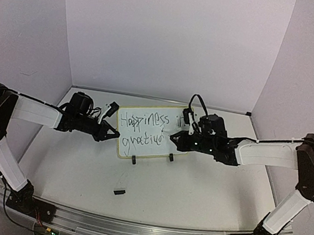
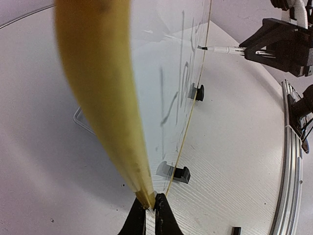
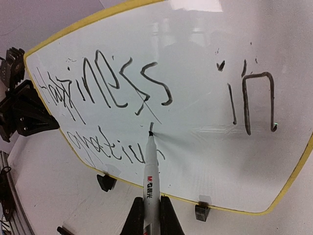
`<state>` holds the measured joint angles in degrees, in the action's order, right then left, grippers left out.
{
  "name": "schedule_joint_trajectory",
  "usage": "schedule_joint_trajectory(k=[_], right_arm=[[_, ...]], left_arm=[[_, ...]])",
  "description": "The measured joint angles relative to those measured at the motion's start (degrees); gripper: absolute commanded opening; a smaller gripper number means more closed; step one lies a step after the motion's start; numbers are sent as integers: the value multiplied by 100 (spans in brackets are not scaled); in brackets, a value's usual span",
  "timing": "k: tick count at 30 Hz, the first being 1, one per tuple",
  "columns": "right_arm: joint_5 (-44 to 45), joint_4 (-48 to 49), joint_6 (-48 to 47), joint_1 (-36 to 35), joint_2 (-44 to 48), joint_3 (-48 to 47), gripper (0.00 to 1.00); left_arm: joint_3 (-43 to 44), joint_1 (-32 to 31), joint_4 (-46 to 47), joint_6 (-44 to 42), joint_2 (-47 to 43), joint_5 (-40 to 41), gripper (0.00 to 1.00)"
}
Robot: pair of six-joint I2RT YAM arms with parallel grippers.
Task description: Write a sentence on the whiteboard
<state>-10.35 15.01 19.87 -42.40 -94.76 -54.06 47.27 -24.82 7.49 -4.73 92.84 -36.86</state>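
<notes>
The whiteboard [image 1: 145, 119] with a pale yellow rim stands upright on two black clip feet [image 1: 134, 160] mid-table. The sentence [image 1: 143, 128] on it reads "Happiness in" over a partly written "gratitu"; it shows close up in the right wrist view [image 3: 122, 88]. My left gripper [image 1: 113, 130] is shut on the board's left yellow edge [image 2: 105, 98]. My right gripper [image 1: 173, 138] is shut on a white marker [image 3: 151, 181], whose black tip touches the board at the end of the second line. The marker also shows in the left wrist view [image 2: 222, 49].
A small black marker cap [image 1: 118, 191] lies on the table in front of the board. White walls close in the back and both sides. A metal rail [image 1: 129, 230] runs along the near edge.
</notes>
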Motion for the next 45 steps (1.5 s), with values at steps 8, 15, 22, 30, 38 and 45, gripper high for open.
schedule_joint_trajectory(k=[8,15,22,30,38,45], right_arm=[[-88,28,151,-2,-73,331,0],[-44,17,230,-2,-81,435,0],[130,-7,227,-2,14,442,0],[214,58,226,1,529,526,0],[26,127,228,1,335,531,0],[59,112,253,1,85,531,0]], left_arm=[[0,0,-1,-1,0,0,0],[0,0,-1,-1,0,0,0],[0,0,2,1,0,0,0],[0,-2,-3,-5,0,0,0],[0,-2,-3,-3,0,0,0],[0,-2,-5,-7,0,0,0]])
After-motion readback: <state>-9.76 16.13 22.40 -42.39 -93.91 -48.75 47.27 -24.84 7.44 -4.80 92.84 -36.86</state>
